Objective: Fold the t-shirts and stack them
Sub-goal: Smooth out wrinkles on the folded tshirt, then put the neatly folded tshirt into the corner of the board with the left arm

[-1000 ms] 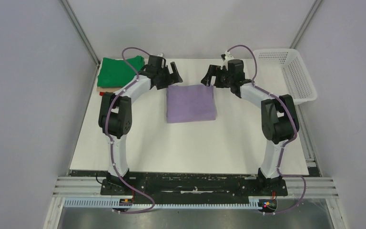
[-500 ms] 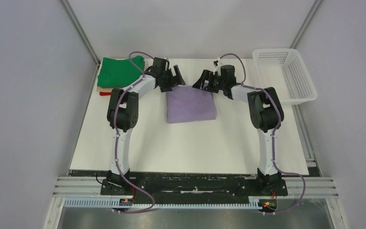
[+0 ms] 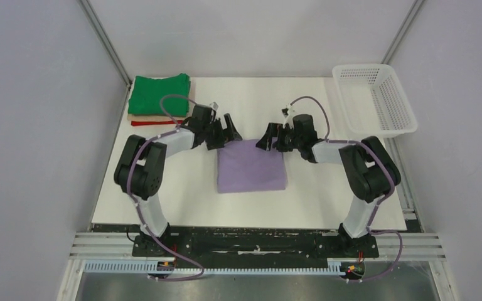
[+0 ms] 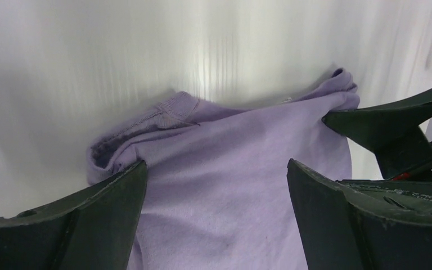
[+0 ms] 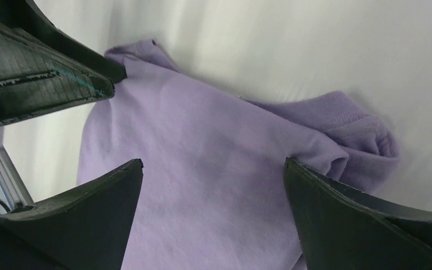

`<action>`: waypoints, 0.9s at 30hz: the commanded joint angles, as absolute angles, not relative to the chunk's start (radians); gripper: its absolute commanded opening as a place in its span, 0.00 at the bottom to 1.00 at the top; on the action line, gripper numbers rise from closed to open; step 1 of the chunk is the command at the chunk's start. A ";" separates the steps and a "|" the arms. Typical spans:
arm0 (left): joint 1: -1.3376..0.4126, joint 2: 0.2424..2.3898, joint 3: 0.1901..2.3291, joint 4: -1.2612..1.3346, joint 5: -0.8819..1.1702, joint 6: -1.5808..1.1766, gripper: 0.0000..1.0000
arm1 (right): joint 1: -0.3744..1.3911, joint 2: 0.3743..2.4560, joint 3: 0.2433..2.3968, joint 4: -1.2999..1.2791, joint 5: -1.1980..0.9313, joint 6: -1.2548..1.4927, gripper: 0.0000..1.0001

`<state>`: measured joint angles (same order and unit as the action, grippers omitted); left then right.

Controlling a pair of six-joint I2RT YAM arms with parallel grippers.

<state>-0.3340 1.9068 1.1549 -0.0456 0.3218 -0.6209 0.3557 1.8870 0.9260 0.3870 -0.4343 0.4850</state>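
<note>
The lavender t-shirt (image 3: 251, 169), folded into a rectangle, lies mid-table. My left gripper (image 3: 224, 133) sits low at its far left corner and my right gripper (image 3: 267, 137) at its far right corner. Both are open, jaws spread wide over the cloth. In the left wrist view the left gripper (image 4: 215, 166) straddles the lavender t-shirt (image 4: 247, 124) near its ribbed collar. In the right wrist view the right gripper (image 5: 214, 162) spans the t-shirt (image 5: 202, 118) the same way. A folded green t-shirt (image 3: 160, 94) tops a stack over tan (image 3: 143, 116) and red (image 3: 157, 123) ones at the far left.
A white mesh basket (image 3: 376, 97) stands at the table's far right corner. Grey walls close in on both sides. The white table (image 3: 182, 194) reaches the black rail that carries the arm bases.
Both grippers have come from the far side toward the near edge and lower. The lavender t-shirt has slid nearer with them. Jaws stayed open.
</note>
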 commanded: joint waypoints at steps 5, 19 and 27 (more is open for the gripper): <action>-0.444 1.535 0.880 -0.227 0.144 -0.657 1.00 | 0.461 1.602 0.723 0.164 -0.299 0.416 0.98; -0.494 1.248 0.754 -0.329 0.029 -0.711 1.00 | 0.480 1.157 0.620 0.027 0.060 0.467 0.98; -0.565 1.307 0.707 -0.316 -0.074 -0.758 1.00 | 0.476 0.933 0.451 -0.016 0.299 0.485 0.98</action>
